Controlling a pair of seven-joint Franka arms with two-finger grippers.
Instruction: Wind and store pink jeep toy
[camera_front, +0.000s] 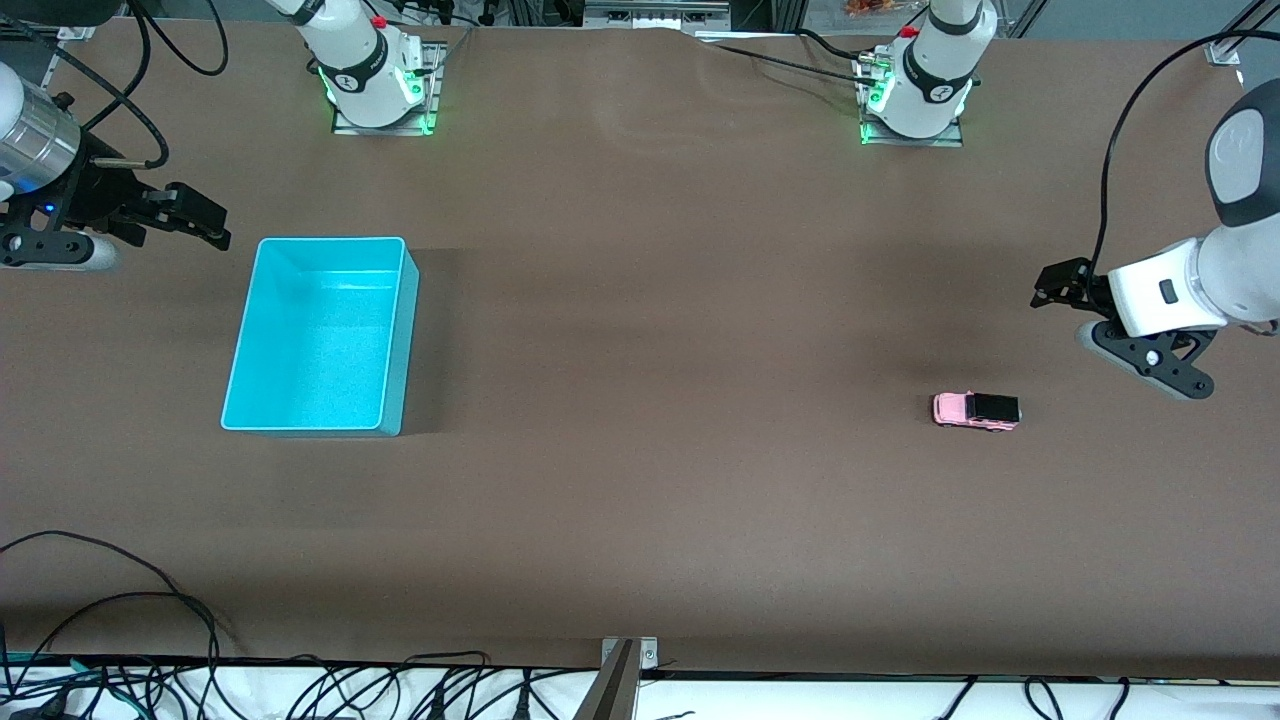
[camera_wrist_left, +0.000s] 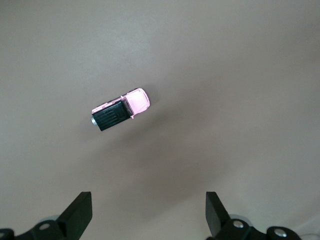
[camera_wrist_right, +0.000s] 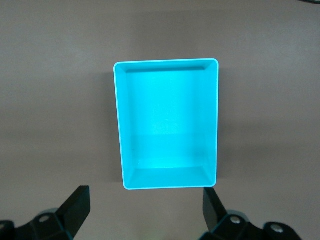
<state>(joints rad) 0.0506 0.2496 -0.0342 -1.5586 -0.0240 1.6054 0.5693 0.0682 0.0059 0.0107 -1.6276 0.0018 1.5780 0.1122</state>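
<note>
Left claw (camera_front: 1050, 285) up in the air over bare brown bench (camera_front: 660, 500) at the left arm's end, fingers spread wide apart, holding nothing, touching nothing. Right claw (camera_front: 205, 215) in the air at the right arm's end, over the bench beside the open cyan rectangular plastic bin (camera_front: 405, 330), fingers also wide apart and not gripping anything. Small boxy pink jeep toy with a black roof panel and dark wheels (camera_front: 976, 410) sits on the bench toward the left arm's end, nearer the front camera than the left claw, well apart from the bin, on its wheels as far as can be told. Left wrist view: pink jeep toy (camera_wrist_left: 121, 110) seen from above, lying askew to the two dark fingertips (camera_wrist_left: 80, 212), clear gap between toy and claw (camera_wrist_left: 148, 215); ribbed texture on the black roof shows here, not in the front view. Bin not in this view. Right wrist view: bin (camera_wrist_right: 120, 125) fills the middle, all four walls and inner floor visible, nothing inside; claw (camera_wrist_right: 146, 212) with fingertips (camera_wrist_right: 214, 207) spread about as wide as the bin's short side, high above its rim, not touching. Jeep not in this view. Front view alone shows both arm bases, cables along the bench edge, and toy and bin together.
</note>
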